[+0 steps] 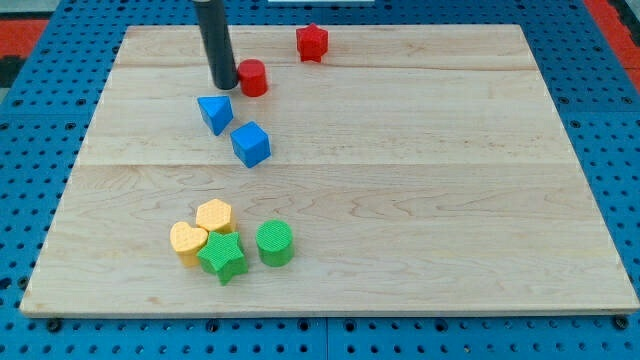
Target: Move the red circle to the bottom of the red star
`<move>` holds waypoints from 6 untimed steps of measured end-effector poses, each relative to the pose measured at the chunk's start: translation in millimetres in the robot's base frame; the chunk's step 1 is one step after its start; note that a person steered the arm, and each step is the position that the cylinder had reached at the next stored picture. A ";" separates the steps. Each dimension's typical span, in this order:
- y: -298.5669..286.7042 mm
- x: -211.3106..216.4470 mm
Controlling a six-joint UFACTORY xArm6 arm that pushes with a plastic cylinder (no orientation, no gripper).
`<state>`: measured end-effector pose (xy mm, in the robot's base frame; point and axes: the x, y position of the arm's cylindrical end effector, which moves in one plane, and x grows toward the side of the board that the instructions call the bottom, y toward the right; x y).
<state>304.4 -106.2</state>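
Using the red circle (pixel 253 77) as my reference point for everything here. Starting at the view's bottom: there's a tight cluster of four blocks well below the circle and a bit to the view's left of it, consisting of a green star (pixel 223 257), a yellow heart (pixel 187 241) on the star's left, a yellow hexagon (pixel 215 216) just above those two, and a green cylinder (pixel 274 243) on the star's right. They look like they're touching or near enough.

Moving up, a blue cube (pixel 250 144) sits below the circle, and a blue triangle (pixel 215 113) is closer still, down and to the view's left of it.

Then the red circle itself, near the top of the wooden board (pixel 450 200). It's a short round cylinder standing upright on its flat end, so no real long axis across the board and no direction it points.

My tip (pixel 224 84) is right up against the circle's left side, touching or almost. No claw on this rig, just the dark rod, so nothing to call wide, narrow or holding.

Farthest back, the red star (pixel 312 42) is up and to the view's right of the circle, clearly apart.
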 end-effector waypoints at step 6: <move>72.5 -23.4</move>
